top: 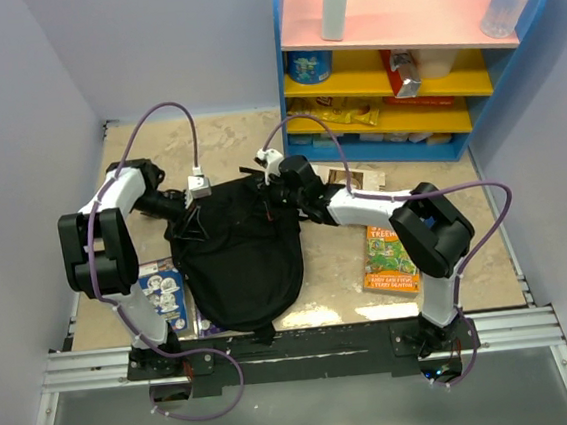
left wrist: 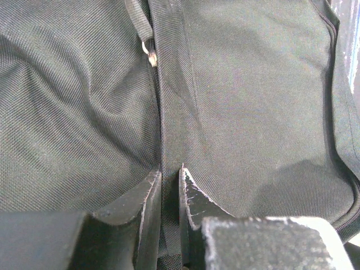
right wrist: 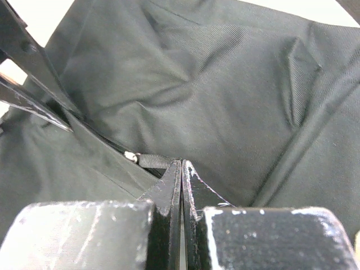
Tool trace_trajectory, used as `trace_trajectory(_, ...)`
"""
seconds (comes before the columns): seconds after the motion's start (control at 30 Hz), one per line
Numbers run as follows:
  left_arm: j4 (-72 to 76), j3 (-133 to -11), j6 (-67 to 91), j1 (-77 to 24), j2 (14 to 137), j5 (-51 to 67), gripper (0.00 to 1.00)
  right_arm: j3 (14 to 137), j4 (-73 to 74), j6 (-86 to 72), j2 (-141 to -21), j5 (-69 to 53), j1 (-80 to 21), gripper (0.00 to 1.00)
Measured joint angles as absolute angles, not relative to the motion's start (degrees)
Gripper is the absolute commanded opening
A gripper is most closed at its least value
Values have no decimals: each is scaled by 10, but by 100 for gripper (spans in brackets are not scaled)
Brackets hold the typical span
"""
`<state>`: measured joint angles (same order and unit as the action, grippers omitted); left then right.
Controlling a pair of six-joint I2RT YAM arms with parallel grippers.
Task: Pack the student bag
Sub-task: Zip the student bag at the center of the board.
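The black student bag lies flat in the middle of the table between the arms. My left gripper is at the bag's top left edge. In the left wrist view, my left gripper is shut on a fold of bag fabric beside the zipper line, and a zipper pull lies further ahead. My right gripper is at the bag's top right. In the right wrist view, my right gripper is shut on the black zipper pull strap of the bag.
A blue book lies partly under the bag's left side. An orange and green book lies to the right, below the right arm. A blue and yellow shelf with snacks and bottles stands at the back right. Walls close in on both sides.
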<state>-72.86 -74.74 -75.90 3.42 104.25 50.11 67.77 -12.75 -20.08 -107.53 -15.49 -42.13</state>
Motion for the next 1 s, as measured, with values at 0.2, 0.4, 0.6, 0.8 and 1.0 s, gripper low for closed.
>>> trace_trajectory(0.2,-730,-748,-759,47,1042,494,21,667,-110,-186,-1074,-139,-402,0)
trace_trajectory(0.4,-729,-748,-759,65,1039,474,22,662,-87,-174,-1061,-118,-381,0)
trace_trajectory(0.6,-730,-748,-759,69,1027,456,23,663,-69,-172,-1057,-93,-378,0)
trace_trajectory(0.8,-730,-748,-759,71,1025,447,24,677,-42,-171,-1057,-50,-378,0)
trace_trajectory(1.0,-735,-748,-757,78,1024,437,28,677,-47,-168,-1057,-35,-368,54)
